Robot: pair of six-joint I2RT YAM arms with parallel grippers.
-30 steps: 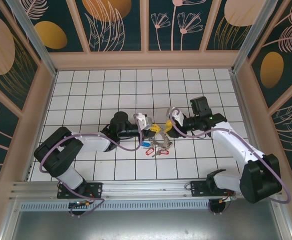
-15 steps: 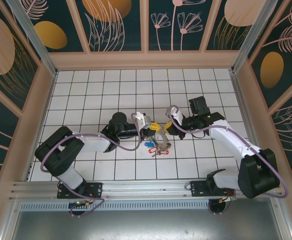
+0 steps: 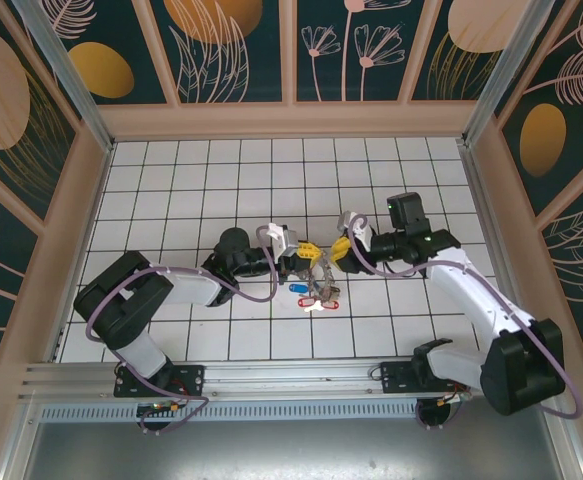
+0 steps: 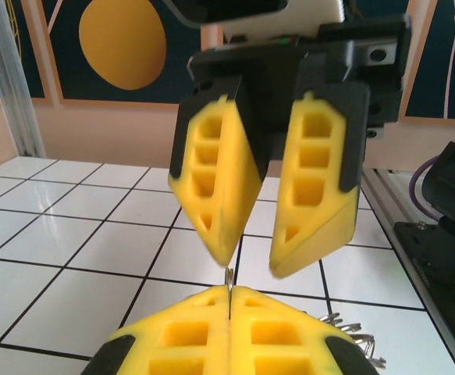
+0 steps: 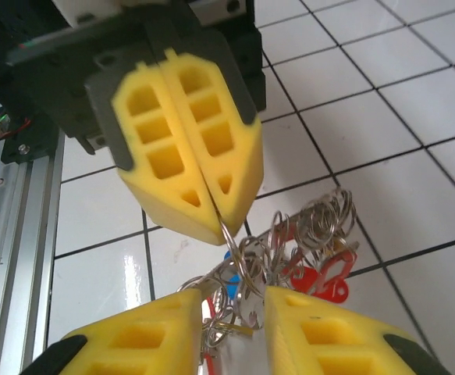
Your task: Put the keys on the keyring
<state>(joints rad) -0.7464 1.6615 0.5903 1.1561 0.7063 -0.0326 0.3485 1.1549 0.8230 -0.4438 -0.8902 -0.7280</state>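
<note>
**Status.** The left gripper [image 5: 204, 215], at upper centre of the right wrist view, has its fingers pressed together on a thin wire loop, judged to be the keyring [image 5: 225, 234]. The keys [image 5: 293, 250] hang in a tangled bunch below it at lower centre. Whether the bunch rests on the tiled floor [image 5: 414, 117] cannot be told. The right gripper [image 4: 256, 264] faces the left one with a narrow gap between its fingers and nothing clamped.

**Hazards.**
- The hold is on bare wire at the very fingertips. A sideways push from the right gripper could twist the keyring or pull it free.
- Closing on the whole bunch instead of one key would likely trap tags and small rings together.

**View differences.**
- The left wrist view confirms the empty gap in the right gripper, but of the keyring it gives just a sliver at the pinch.
- The right wrist view shows the bunch, including a red tag [image 5: 325, 283].
- The top view places both grippers tip to tip at frame centre, with the bunch just below them.
</note>
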